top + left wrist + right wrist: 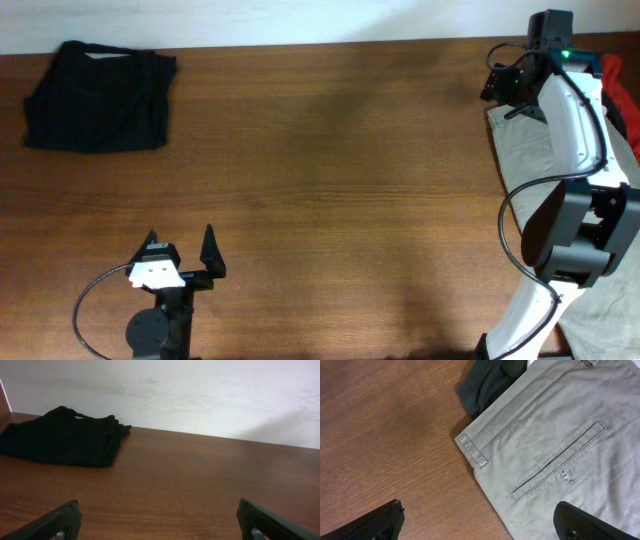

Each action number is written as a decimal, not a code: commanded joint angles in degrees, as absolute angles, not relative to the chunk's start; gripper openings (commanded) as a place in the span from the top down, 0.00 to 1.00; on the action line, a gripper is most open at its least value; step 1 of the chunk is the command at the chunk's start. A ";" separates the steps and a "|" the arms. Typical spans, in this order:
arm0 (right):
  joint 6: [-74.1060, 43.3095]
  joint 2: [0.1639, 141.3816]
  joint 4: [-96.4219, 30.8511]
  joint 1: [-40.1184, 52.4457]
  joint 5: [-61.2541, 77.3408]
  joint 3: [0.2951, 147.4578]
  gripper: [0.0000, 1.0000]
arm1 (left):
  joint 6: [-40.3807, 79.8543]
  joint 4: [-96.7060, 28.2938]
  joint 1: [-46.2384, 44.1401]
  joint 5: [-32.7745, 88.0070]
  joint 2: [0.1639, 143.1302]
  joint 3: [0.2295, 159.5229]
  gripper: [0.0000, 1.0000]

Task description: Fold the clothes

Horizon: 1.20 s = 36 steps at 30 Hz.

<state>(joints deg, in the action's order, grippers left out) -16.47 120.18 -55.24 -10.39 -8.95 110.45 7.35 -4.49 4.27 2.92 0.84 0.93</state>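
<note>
Your right gripper (477, 510) hangs with jaws spread wide and empty; your left gripper (181, 245), by the near edge, is spread and empty too. Below lies the brown wooden table (330, 180). Flat along its right side lie grey-beige cotton trousers (560, 435), probably soft, limp and fairly heavy. A folded black garment (100, 95) sits at the far left corner. A crumpled dark green cloth (490, 380) touches the waistband. Pinch the thick waistband corner by the belt loop (472, 450), where doubled cloth should slip least.
</note>
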 commanded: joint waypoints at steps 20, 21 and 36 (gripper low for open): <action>-17.04 74.54 -51.16 11.99 -9.47 92.75 0.01 | 7.22 -4.54 4.05 2.28 0.30 0.49 0.01; -17.04 70.35 -45.08 11.99 -9.43 84.88 0.01 | 7.22 -4.54 4.05 2.28 0.30 0.49 0.01; -18.98 6.72 -1.45 5.17 -4.14 3.42 0.01 | 7.22 -4.54 4.05 2.28 0.30 0.49 0.01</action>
